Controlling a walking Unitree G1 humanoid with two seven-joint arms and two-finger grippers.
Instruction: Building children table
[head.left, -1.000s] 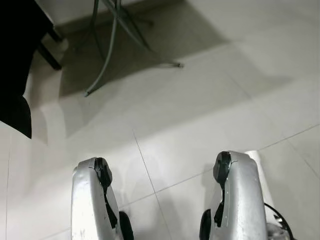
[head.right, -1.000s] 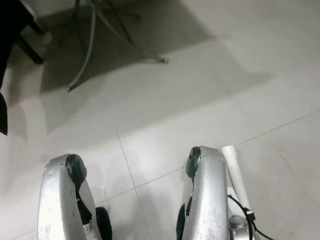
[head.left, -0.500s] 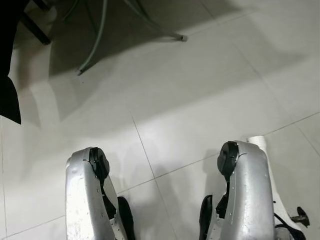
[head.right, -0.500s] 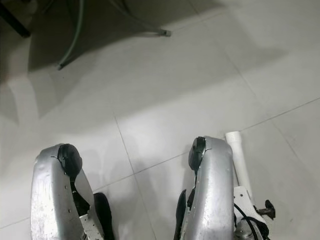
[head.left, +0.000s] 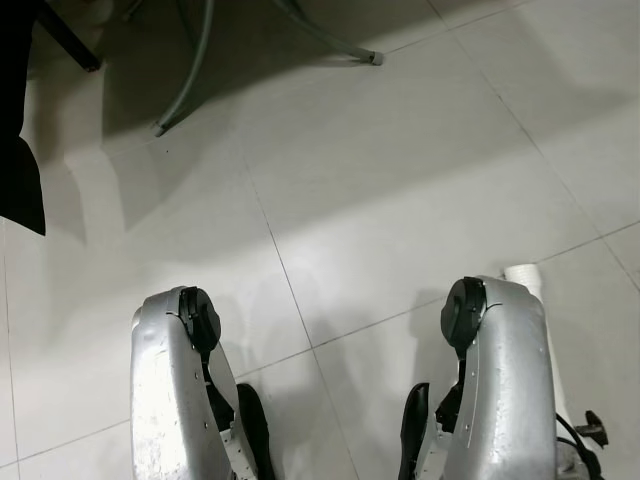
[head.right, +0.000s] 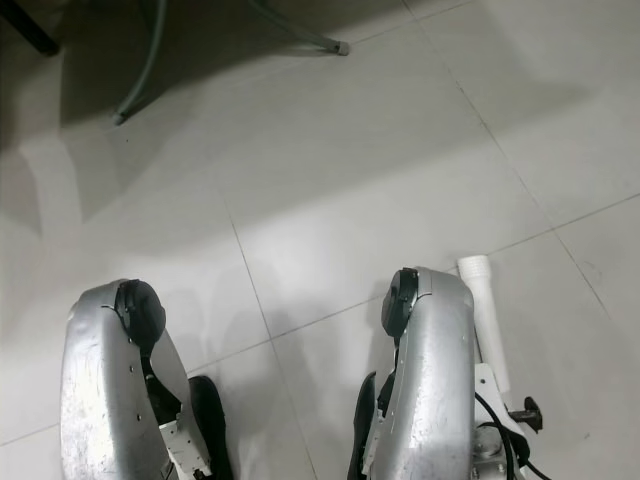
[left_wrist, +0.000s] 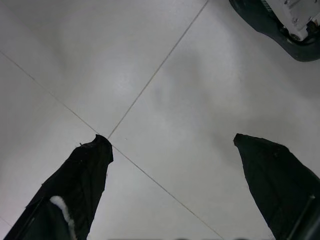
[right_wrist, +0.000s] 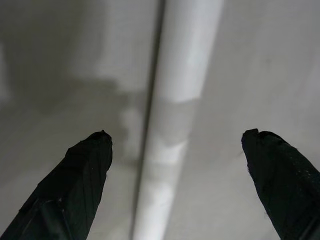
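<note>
a: left eye view, please.
b: pale tiled floor seen from above. two silver arms hang low, left arm and right arm. a white leg (a tube, likely a table leg) lies on the tiles just beside the right arm. thin metal stand legs and a black shape sit well apart at the far left.

a: right eye view?
b: same scene. the tube runs along the arm's outer side, its flared end pointing away from the robot. wide bare tile ahead and to the right gives room to move; the stand and a black furniture leg at the far left are obstacles.

a: left wrist view?
b: left gripper with fingers spread wide over bare tile, holding nothing.

a: right wrist view?
b: right gripper hangs above the tube, fingers wide apart, the tube lying between them but untouched.

a: how would it handle?
b: probably light, stiff, smooth and round, so it may roll or slip. i'd grip mid-shaft, across its width.
</note>
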